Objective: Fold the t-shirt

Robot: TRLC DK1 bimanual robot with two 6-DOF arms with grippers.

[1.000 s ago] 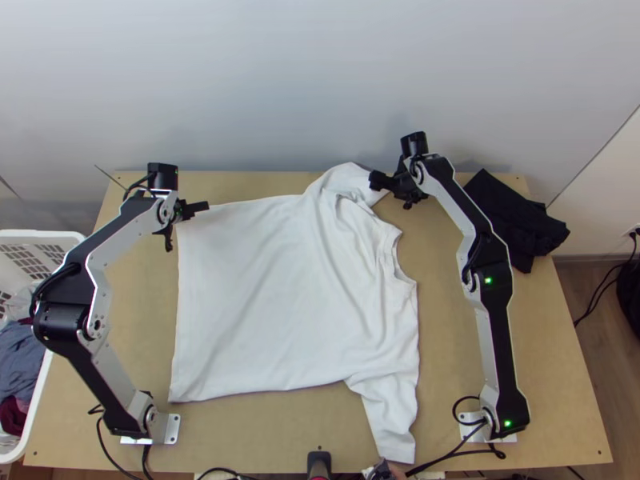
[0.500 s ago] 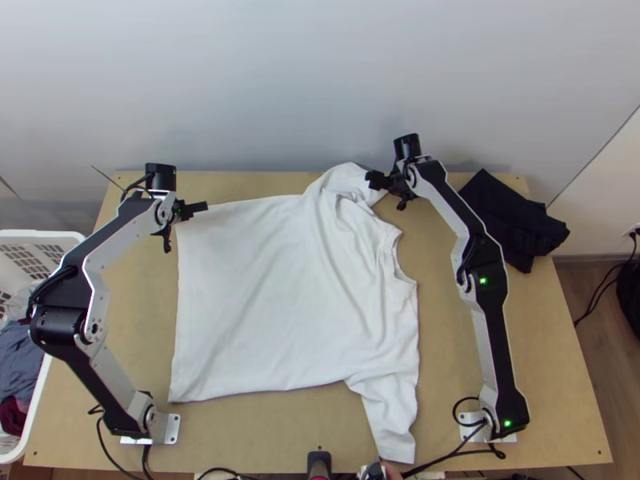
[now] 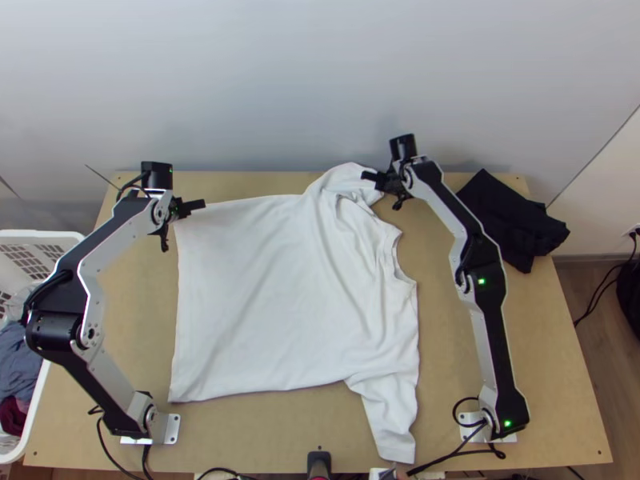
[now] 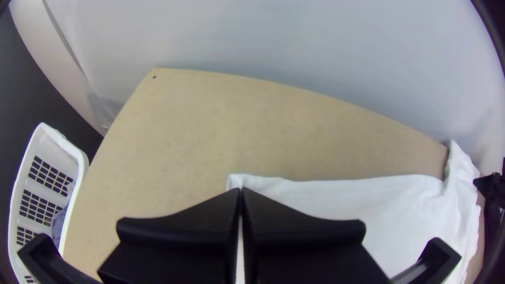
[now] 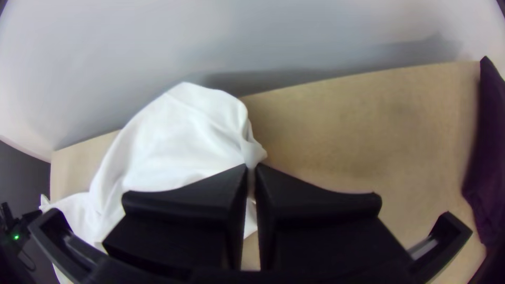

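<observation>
Light wood makes up the surface [image 3: 136,320], and I see the white t-shirt [image 3: 280,296] spread across its middle, wrinkled toward the far sleeve; my left claw [image 3: 202,205] pinches the far hem corner, my right claw [image 3: 366,176] that sleeve's end

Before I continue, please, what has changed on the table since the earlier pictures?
The right gripper, at the sleeve, and the left gripper, at the hem corner, shifted slightly toward the top view's left. Whether either newly took hold, I cannot tell. The t-shirt stayed mostly spread; the dark cloth stayed put.
</observation>
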